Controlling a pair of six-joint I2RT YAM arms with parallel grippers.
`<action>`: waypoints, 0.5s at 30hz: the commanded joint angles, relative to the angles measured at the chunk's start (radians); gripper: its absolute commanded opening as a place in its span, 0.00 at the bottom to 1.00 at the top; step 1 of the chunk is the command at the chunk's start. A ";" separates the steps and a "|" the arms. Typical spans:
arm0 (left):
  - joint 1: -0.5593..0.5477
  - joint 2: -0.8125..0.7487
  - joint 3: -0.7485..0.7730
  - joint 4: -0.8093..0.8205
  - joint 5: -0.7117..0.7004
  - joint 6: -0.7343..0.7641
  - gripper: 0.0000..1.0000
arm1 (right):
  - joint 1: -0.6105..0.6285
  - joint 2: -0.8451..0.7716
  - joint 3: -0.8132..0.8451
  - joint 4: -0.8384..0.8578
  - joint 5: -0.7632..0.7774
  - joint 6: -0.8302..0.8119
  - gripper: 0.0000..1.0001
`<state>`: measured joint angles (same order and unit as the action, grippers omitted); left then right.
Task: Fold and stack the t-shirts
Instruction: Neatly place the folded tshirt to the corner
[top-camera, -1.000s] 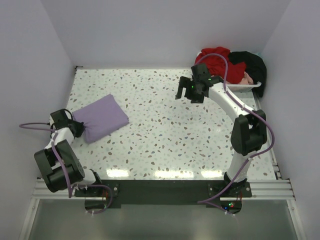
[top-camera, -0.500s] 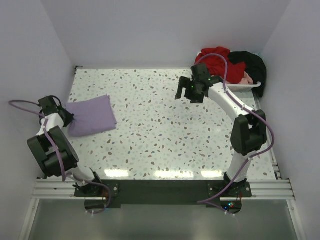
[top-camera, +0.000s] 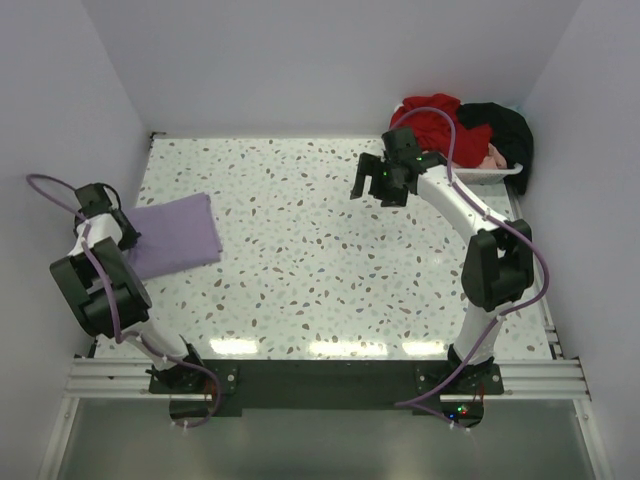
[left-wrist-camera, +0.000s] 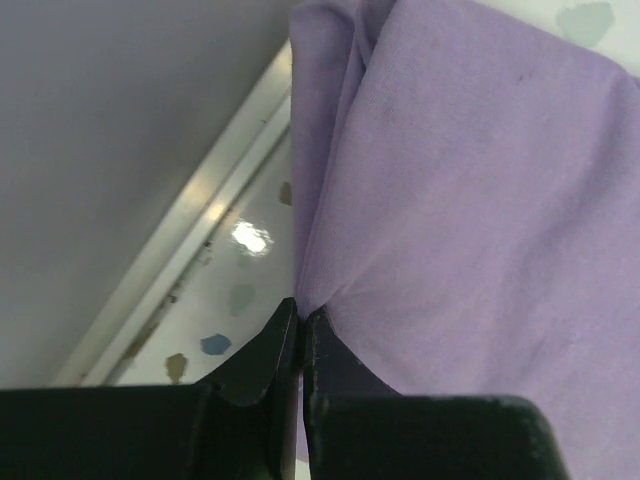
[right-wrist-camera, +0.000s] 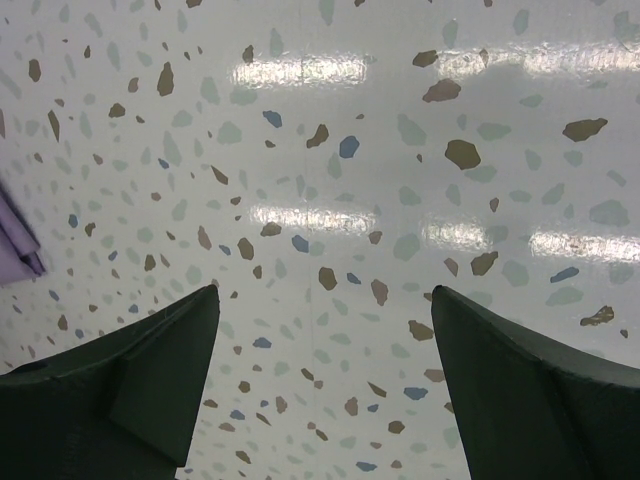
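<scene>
A folded lavender t-shirt (top-camera: 172, 235) lies at the table's left edge; it fills the right half of the left wrist view (left-wrist-camera: 470, 200). My left gripper (top-camera: 118, 228) is shut on the shirt's left edge, its fingertips (left-wrist-camera: 318, 330) pinching the cloth. A red t-shirt (top-camera: 432, 120), a black t-shirt (top-camera: 505, 128) and a bit of pale pink cloth (top-camera: 494, 155) are heaped in the white tray (top-camera: 500, 175) at the back right. My right gripper (top-camera: 382, 185) is open and empty above the bare table, left of the tray; in its wrist view (right-wrist-camera: 325, 300) only speckled table lies between its fingers.
Walls close the table on the left, back and right. A metal rail (left-wrist-camera: 180, 250) runs along the left edge next to the lavender shirt. The speckled tabletop (top-camera: 330, 260) stretches between the two arms.
My left gripper has dragged the lavender shirt left and toward the back, to the table's left edge. The right arm has not moved.
</scene>
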<state>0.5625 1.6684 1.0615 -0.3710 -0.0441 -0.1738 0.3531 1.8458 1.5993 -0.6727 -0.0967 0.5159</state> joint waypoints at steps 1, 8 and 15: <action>0.008 0.008 0.058 0.004 -0.156 0.112 0.00 | 0.001 -0.016 0.005 -0.005 -0.005 -0.005 0.90; 0.007 0.004 0.048 0.026 -0.238 0.149 0.00 | 0.003 -0.016 0.005 -0.019 -0.006 -0.019 0.90; -0.065 -0.027 0.035 0.015 -0.348 0.131 0.39 | 0.001 -0.023 -0.024 -0.011 -0.015 -0.016 0.90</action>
<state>0.5323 1.6726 1.0775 -0.3752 -0.2985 -0.0448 0.3531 1.8458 1.5913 -0.6865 -0.0971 0.5117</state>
